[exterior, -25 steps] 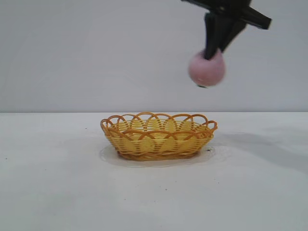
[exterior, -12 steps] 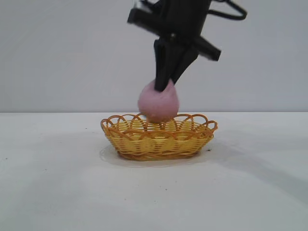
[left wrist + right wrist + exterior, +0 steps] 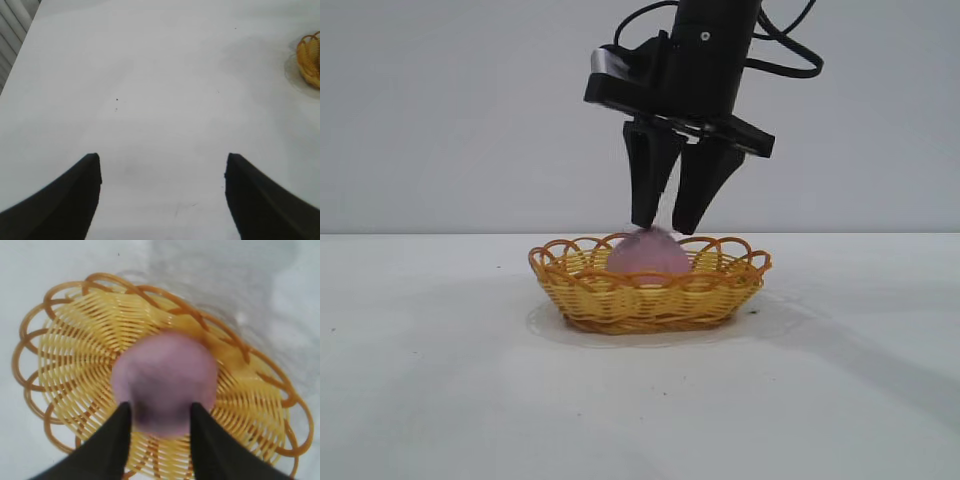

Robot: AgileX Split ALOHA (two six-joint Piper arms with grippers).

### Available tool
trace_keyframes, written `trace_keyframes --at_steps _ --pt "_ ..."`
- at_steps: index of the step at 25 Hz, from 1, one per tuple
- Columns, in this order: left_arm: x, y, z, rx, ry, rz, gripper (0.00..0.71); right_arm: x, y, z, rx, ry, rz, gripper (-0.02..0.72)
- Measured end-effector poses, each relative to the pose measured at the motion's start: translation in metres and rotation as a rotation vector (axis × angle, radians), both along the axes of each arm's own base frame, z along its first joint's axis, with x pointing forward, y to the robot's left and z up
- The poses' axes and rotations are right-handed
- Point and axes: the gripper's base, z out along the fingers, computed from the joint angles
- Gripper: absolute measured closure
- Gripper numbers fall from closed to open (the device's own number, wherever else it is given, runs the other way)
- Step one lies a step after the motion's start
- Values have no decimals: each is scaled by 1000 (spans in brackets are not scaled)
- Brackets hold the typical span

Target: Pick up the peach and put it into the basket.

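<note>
The dull pink peach [image 3: 648,256] lies inside the yellow woven basket [image 3: 650,296] with the orange looped rim, its top showing above the rim. My right gripper [image 3: 665,228] hangs straight over it, open, with the black fingertips spread just above the peach's top. In the right wrist view the peach [image 3: 165,380] sits on the basket's weave [image 3: 75,340], and the right gripper [image 3: 161,409] has one finger on each side of it. My left gripper [image 3: 162,160] is open over bare table, far from the basket [image 3: 310,57].
The basket stands on a white tabletop [image 3: 440,400] in front of a plain grey wall. A cable loops off the right arm [image 3: 720,60] above the gripper.
The right gripper carried the peach leftward and down over the basket, then spread its fingers. The peach dropped from the fingers into the basket. The left gripper has not moved.
</note>
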Motion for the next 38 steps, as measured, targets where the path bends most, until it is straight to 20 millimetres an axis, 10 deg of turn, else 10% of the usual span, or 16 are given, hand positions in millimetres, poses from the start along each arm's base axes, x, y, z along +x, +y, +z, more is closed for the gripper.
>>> trace_keyframes --at_steps 26,38 --pt "0 0 0 0 0 0 247 63 -227 22 -213 -83 -567 345" --pt "0 0 0 0 0 0 247 31 -227 107 -110 -238 -599 345"
